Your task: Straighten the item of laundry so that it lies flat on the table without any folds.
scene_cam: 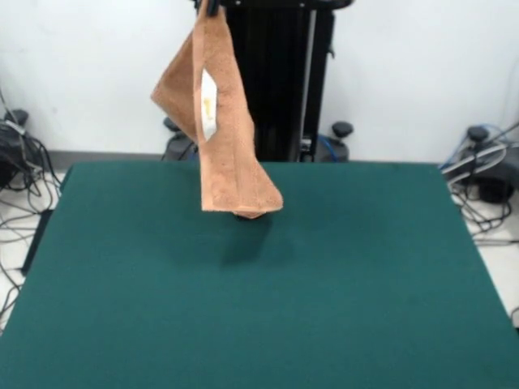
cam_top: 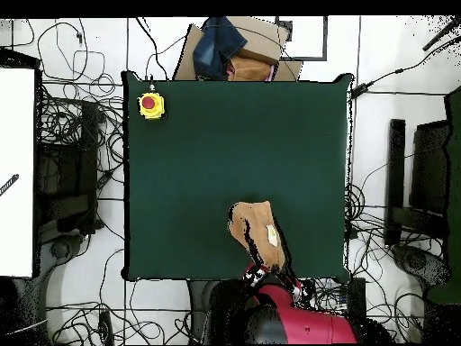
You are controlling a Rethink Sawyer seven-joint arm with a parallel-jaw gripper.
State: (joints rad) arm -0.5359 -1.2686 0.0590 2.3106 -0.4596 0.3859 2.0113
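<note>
From the front view, the towel is hanging way up in the air, pinched at its top corner by the tool, which only just pokes in at the top edge, so it's clamped on the cloth since nothing else holds it up. The towel dangles folded over on itself, with a white care label showing on the side, and its bottom hem floats just above the green bench near the far side, with a shadow right under it. So nothing is flat yet; I'd say this is the lift-and-carry bit of the job. From the overhead view, the towel shows as a narrow folded shape above the bench close to the robot-side edge, with the red arm right below it. There's a yellow box with a red button sitting at a far corner, well apart from everything. Next move, my guess: carry it higher and to the left in the front view, then lower it so the hem touches down and drag toward the open middle of the bench so the folds lay out instead of bunching.
</note>
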